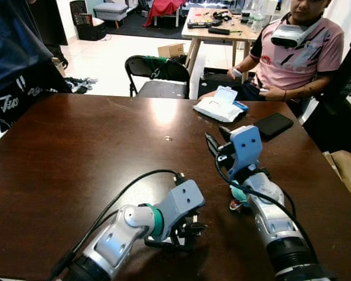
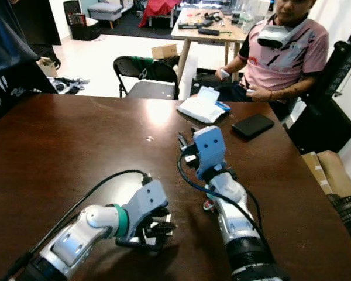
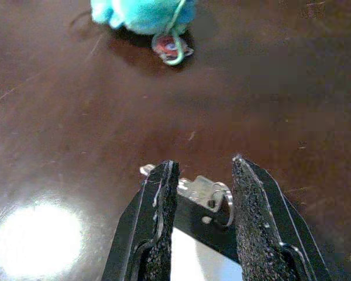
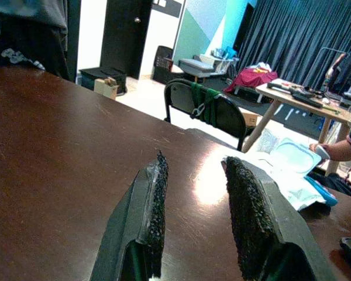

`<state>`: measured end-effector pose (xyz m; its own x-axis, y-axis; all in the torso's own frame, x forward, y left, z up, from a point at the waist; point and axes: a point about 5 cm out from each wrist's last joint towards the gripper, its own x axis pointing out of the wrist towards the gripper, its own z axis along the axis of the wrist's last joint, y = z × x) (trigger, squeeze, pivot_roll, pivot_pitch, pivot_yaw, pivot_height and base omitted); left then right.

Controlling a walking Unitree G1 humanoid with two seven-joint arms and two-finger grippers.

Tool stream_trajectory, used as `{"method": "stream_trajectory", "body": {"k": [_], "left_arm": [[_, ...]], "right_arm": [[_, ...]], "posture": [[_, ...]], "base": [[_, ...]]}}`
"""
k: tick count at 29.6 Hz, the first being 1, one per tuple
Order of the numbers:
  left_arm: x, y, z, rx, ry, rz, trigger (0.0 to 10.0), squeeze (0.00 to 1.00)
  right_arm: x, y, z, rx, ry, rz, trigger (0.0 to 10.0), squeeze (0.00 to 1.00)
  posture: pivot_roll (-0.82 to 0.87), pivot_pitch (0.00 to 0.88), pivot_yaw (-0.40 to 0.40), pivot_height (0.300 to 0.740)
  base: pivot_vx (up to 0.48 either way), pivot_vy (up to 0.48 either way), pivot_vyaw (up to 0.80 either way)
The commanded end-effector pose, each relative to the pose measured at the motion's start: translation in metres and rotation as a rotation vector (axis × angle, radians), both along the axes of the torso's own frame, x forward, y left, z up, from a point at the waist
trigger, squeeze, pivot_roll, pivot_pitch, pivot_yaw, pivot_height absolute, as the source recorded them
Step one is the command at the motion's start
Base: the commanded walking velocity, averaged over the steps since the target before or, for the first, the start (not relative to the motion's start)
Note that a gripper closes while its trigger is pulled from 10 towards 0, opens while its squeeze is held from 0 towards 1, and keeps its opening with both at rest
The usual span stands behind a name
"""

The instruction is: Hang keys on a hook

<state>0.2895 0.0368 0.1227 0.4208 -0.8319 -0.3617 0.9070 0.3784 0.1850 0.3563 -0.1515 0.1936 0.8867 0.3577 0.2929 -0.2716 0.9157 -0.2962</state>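
While the left gripper [image 3: 202,181] sits partly open around a flat black-edged thing with a metal ring near the table's [image 1: 76,152] front edge, it looks light and slippery, so I'd pinch the ring, right gripper [image 4: 193,170] open and empty.

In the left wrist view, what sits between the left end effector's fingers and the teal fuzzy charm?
Bare dark wood tabletop separates the left end effector, which straddles the metal fitting of a flat black-edged thing, from the teal fuzzy charm.

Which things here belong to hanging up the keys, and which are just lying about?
Job: keys, teal fluffy charm (probably theirs), left gripper open around the flat black-edged thing.
Lying about: wipes pack, black phone, folding chair.
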Motion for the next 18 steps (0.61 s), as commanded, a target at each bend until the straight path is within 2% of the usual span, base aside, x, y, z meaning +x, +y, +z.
{"method": "stream_trajectory", "body": {"k": [1,11,18], "left_arm": [[-0.003,0.0,-0.003,0.011,0.013,-0.004,10.0,0.0],[-0.006,0.001,-0.007,-0.01,0.042,-0.035,10.0,0.0],[-0.01,0.003,-0.014,-0.031,0.077,-0.004,10.0,0.0]], "right_arm": [[-0.001,0.001,0.001,0.008,-0.013,0.007,10.0,0.0],[-0.002,0.002,0.002,0.008,-0.017,0.011,10.0,0.0],[-0.005,0.0,0.002,0.007,-0.019,0.013,10.0,0.0]], "posture": [[0.05,0.0,0.101,0.74],[0.05,0.0,0.097,0.74],[0.04,0.019,0.1,0.74]], "base": [[0.0,0.0,0.0],[0.0,0.0,0.0],[0.0,0.0,0.0]]}}
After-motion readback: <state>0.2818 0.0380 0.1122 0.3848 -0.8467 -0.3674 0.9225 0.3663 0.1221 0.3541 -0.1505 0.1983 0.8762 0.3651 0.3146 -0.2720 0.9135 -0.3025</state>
